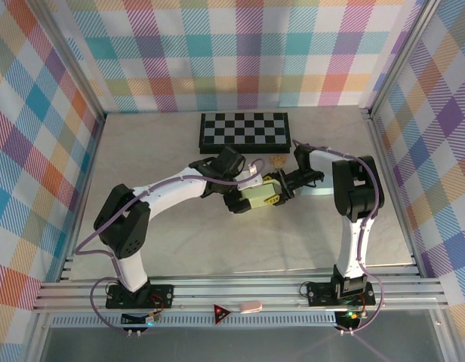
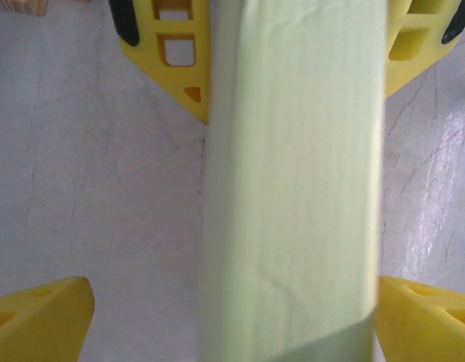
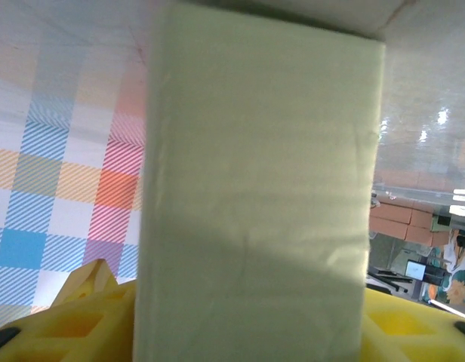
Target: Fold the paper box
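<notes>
Just in front of the checkerboard [image 1: 244,130], a pale green box [image 1: 261,194] is met by both arms over the counter [image 1: 180,249]. It appears largely folded into a block, though its ends are hidden. The left pincer [image 2: 234,302] is spread around it. The right pincer [image 3: 251,317] flanks it closely, but whether it pinches cannot be told.

Top external camera: above and behind the arms [image 1: 127,226], looking down, distant. Left and right wrist cameras: sighting along their own fingers [image 2: 151,54], very close. Shared area: the paper box [image 1: 264,194] between the fingers.
</notes>
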`<state>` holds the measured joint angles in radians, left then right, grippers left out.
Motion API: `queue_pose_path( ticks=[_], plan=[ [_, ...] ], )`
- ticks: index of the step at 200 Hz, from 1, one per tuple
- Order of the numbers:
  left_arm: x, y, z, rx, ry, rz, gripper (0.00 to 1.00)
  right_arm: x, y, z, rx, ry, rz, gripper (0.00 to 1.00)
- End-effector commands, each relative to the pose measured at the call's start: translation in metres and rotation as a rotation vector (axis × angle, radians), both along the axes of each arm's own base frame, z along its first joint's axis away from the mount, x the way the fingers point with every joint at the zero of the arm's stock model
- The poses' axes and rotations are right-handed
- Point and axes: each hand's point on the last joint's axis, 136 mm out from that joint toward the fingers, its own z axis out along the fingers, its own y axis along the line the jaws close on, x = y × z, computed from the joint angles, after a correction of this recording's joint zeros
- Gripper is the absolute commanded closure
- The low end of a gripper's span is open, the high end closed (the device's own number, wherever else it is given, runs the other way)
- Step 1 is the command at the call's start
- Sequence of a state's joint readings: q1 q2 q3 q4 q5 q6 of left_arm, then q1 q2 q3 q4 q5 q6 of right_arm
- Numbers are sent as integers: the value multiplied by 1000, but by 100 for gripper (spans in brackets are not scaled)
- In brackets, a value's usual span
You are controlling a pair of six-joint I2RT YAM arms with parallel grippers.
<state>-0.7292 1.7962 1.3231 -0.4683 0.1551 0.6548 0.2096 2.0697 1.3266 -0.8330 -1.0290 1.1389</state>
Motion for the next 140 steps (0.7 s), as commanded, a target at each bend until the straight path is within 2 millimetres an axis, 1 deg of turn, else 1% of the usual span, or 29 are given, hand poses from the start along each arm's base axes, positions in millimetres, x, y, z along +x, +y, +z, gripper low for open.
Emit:
queue_pose_path(
  ticks=[1, 21, 36, 69, 86, 108, 124, 140],
  plan=[
    [-1, -10, 1, -14, 17, -4, 10, 7, -5, 4, -10, -15, -4, 38],
    [-1, -10, -1, -11, 28, 1, 13, 11, -9, 10, -26, -47, 1, 33],
    [-1, -9, -2, -6, 32, 3, 17, 13, -14, 17, -40, -71, 3, 31],
    [0, -12, 1, -14, 35, 4, 23, 15, -27, 39, -85, -164, 11, 27],
    [1, -14, 3, -21, 37, 6, 25, 14, -30, 50, -104, -208, 23, 26],
    [1, -15, 5, -25, 41, 3, 33, 8, -38, 59, -149, -261, 49, 25],
    [2, -17, 7, -33, 41, -1, 35, 5, -49, 66, -194, -315, 58, 24],
    [1, -19, 6, -36, 50, -4, 40, 4, -60, 73, -245, -375, 67, 24]
  ],
)
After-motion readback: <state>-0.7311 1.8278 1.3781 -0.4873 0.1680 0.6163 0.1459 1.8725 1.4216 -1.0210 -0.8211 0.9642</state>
